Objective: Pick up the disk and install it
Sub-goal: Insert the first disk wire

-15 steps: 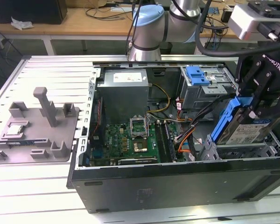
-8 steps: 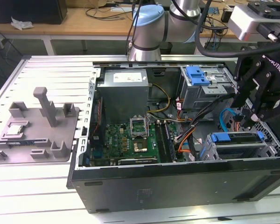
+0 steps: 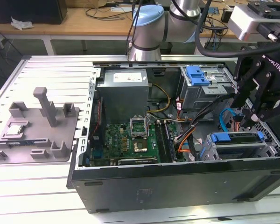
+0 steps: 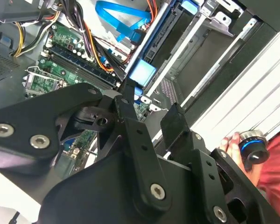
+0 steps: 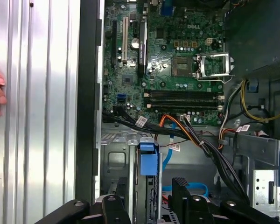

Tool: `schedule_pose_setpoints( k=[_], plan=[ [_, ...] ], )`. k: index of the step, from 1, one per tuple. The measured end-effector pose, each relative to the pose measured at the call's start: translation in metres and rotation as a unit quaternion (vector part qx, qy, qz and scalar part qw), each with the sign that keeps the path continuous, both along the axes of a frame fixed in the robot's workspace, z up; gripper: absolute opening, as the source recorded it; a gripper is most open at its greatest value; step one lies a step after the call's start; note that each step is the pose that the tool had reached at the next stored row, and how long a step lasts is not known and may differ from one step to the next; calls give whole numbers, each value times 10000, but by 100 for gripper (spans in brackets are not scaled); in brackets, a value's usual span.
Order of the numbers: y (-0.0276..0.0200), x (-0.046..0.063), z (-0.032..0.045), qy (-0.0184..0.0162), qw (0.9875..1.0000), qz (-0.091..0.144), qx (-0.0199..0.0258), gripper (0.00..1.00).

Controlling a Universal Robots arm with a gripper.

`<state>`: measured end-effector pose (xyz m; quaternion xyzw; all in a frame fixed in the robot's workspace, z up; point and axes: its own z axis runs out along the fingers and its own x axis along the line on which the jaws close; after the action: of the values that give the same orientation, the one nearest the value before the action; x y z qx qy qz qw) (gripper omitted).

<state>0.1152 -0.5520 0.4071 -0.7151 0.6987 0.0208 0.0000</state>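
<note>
- Exterior view: the disk (image 3: 237, 138) is seen seated in a bay of the computer case (image 3: 177, 182), at the exterior view's lower right. Its long axis is judged to run across that view, with the blue bracket end turned toward the motherboard (image 3: 126, 140). The pincer (image 3: 247, 122) is held just above it.
- First wrist view: the disk (image 5: 148, 161) is presented edge-on between the fingers of the pincer (image 5: 149, 186), which are spread apart and grip nothing.
- Second wrist view: a blue cable (image 4: 116, 14) is seen near the disk (image 4: 141, 72). A finger could be snagged on it, or the disk jammed if pressed askew.
</note>
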Motion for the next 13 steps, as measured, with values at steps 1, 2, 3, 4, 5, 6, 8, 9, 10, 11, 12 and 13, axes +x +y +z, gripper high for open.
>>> schedule_pose_setpoints(
  k=[1,2,3,4,5,6,8,9,10,11,12,13],
  plan=[
    [0,0,0,0,10000,0,-4,50],
    [0,0,0,0,10000,0,-4,50],
    [0,0,0,0,10000,0,-4,50],
    [0,0,0,0,10000,0,-5,50],
    [0,0,0,0,10000,0,-5,50],
    [0,0,0,0,10000,0,-6,50],
    [0,0,0,0,10000,0,-6,50],
    [0,0,0,0,10000,0,-6,50],
    [1,0,0,0,10000,0,-7,50],
    [7,0,0,0,10000,0,-7,50],
    [16,0,0,0,10000,0,-7,50],
    [72,0,0,0,10000,0,-40,50]
  ],
)
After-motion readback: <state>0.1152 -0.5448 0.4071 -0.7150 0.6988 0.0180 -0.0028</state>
